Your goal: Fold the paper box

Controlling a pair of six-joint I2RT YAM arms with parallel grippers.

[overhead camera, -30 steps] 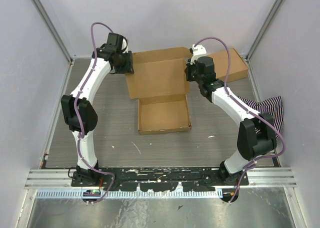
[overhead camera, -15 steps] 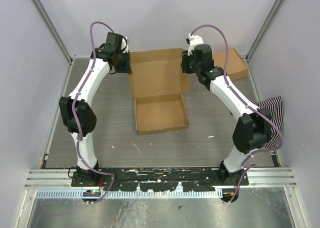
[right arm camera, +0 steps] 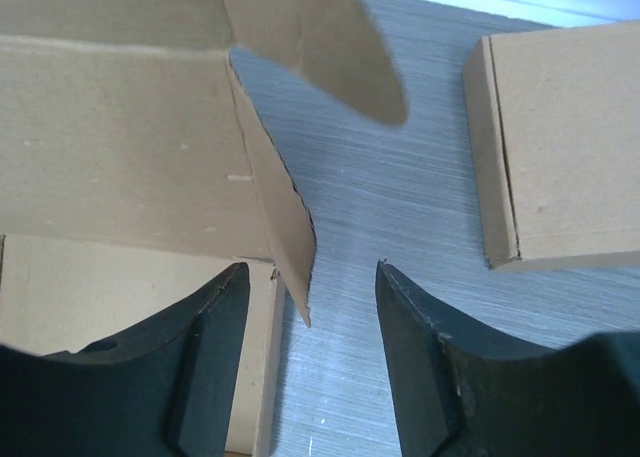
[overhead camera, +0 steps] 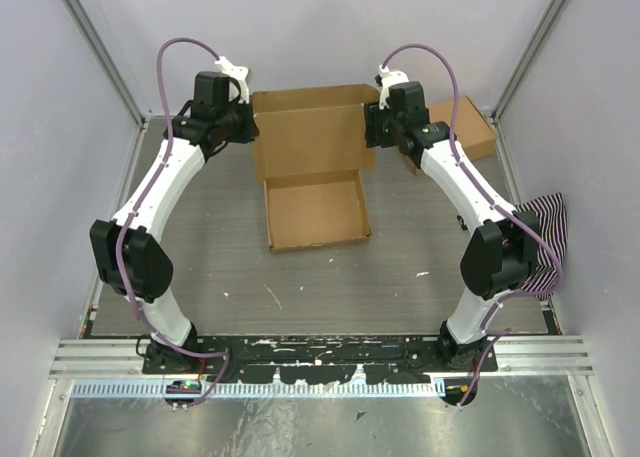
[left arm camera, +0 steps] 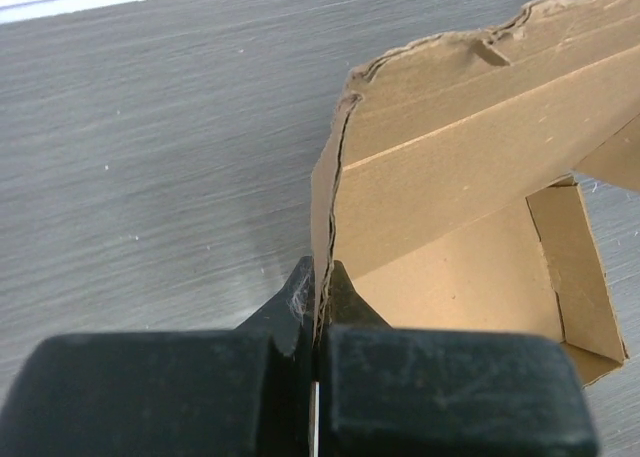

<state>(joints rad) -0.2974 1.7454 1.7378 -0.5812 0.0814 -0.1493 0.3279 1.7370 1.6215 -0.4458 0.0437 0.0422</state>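
Top view: paper box (overhead camera: pixel 312 172) sits upper centre of the counter (overhead camera: pixel 220 267), back panel raised, tray nearer the arms. Left end effector (overhead camera: pixel 250 127) is at its left edge, right end effector (overhead camera: pixel 369 129) at its right.
Left wrist: fingers together, clamped on the box's edge.
Right wrist: fingers apart, box edge between them, untouched.
Risk: the one-sided hold twists or tears the cardboard, or the panel flops back.

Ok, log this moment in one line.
paper box: back panel raised | left gripper: shut on its left edge | right gripper: open around right flap
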